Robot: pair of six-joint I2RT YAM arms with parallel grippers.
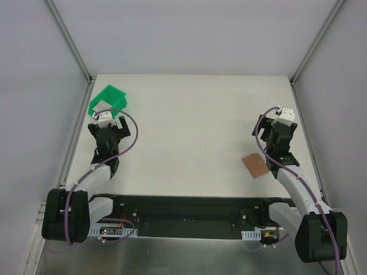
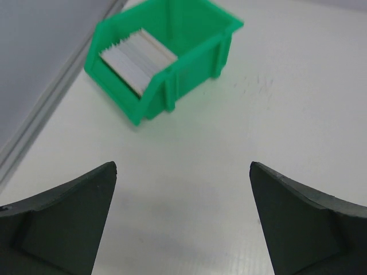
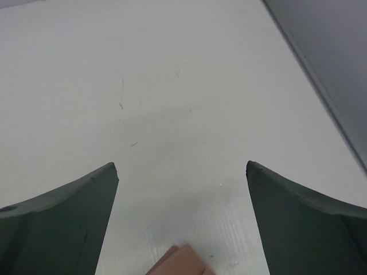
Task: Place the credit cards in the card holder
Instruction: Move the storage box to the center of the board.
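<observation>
Top external view: shows left pincer [image 1: 108,121] spread wide and empty near the far left corner of the bench [image 1: 189,126], just short of the green bin [image 1: 109,97]. Shows right pincer [image 1: 278,118] also wide and empty by the right edge, tan wallet [image 1: 256,166] lying flat behind it, toward the near edge.

Left wrist: fingers [image 2: 63,217] far apart, touching nothing; bin ahead and to the left, whitish cards [image 2: 135,57] stacked inside.

Right wrist: fingers far apart over bare bench, wallet corner low between them.
</observation>
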